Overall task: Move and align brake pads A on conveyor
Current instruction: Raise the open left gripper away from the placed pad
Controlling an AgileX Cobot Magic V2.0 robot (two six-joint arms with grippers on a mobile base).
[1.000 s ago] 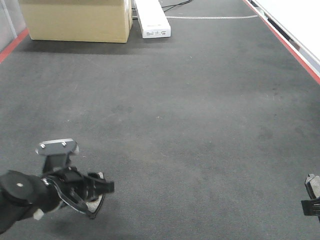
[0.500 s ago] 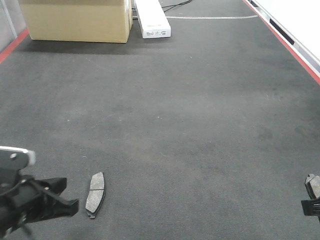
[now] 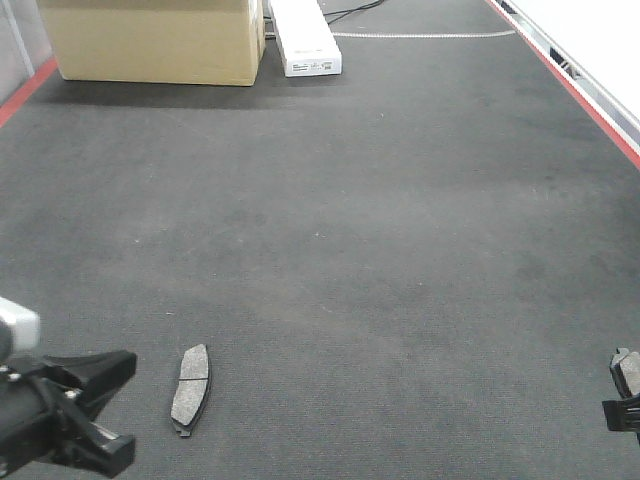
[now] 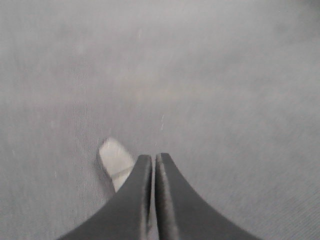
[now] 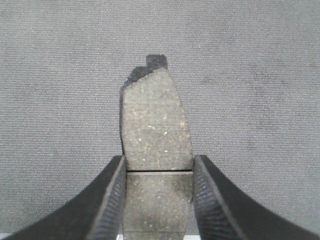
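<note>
I can read no word, number or brand anywhere here. The nearest thing to print is a row of small dark marks on the near end face of the white box (image 3: 305, 40). That box lies just right of the cardboard box (image 3: 150, 40), at the far end of the conveyor (image 3: 400, 250). The marks are too small and blurred for me to make out.

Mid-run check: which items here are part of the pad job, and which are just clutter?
Job: dark charcoal felt-like conveyor belt; flat dark-grey brake pad lying on it; second dark-grey brake pad gripped by right claw; left claw, shut, empty.
Lying about: tan cardboard box; long white box-shaped unit.
</note>
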